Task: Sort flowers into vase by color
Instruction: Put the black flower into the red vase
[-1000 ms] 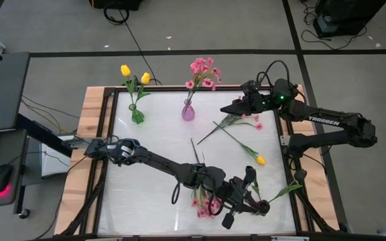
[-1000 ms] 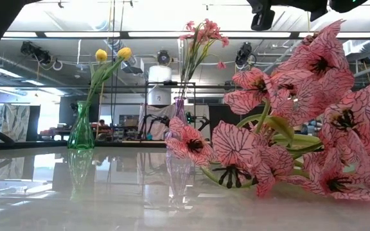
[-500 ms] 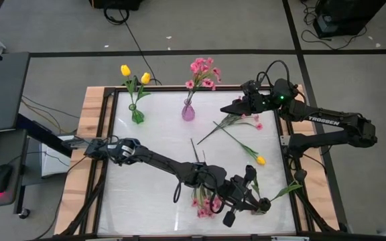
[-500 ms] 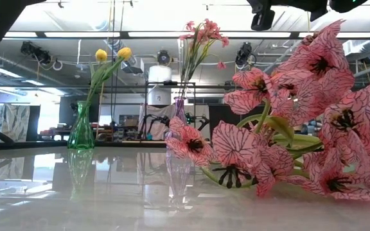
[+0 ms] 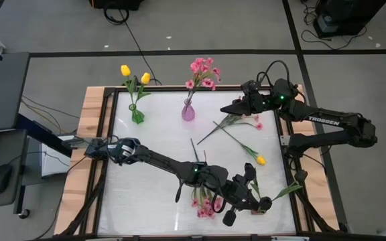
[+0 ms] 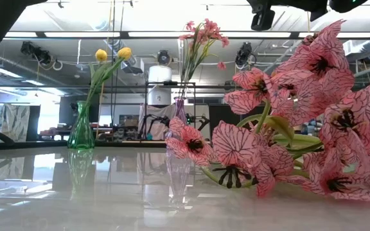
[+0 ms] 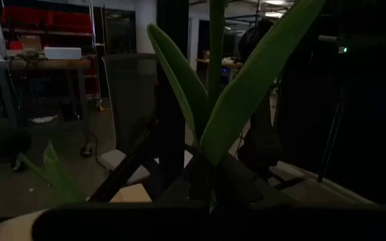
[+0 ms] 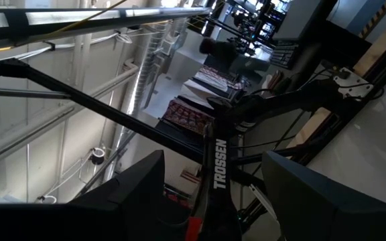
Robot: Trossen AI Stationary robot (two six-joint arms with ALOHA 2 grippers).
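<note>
My left gripper (image 5: 252, 195) reaches out near the table's front right corner, shut on a dark red tulip (image 5: 265, 203) whose green leaf (image 5: 289, 190) points toward the right edge. A pink spray (image 5: 204, 205) lies on the table under that arm and fills the right of the low view (image 6: 288, 128). A green vase (image 5: 137, 115) holds two yellow tulips (image 5: 124, 69). A purple vase (image 5: 188, 111) holds pink flowers (image 5: 203, 71). Another pink spray (image 5: 246, 120) and a yellow tulip (image 5: 261, 160) lie flat at the right. My right gripper (image 5: 228, 108) hovers open over the far right. My left gripper pinches the tulip's green stem (image 7: 206, 175) between its two fingers, where the long leaves (image 7: 246, 87) branch off. The fingers lie level and point toward the table's right edge. Stem and leaves rise past the fingertips in the wrist view; the dark fingers hide the contact itself.
The wooden table frame (image 5: 96, 134) borders the white top. Both vases stand in the far left half, apart from each other (image 6: 81, 131) (image 6: 178, 109). Bare table lies in the near left part (image 5: 139, 194).
</note>
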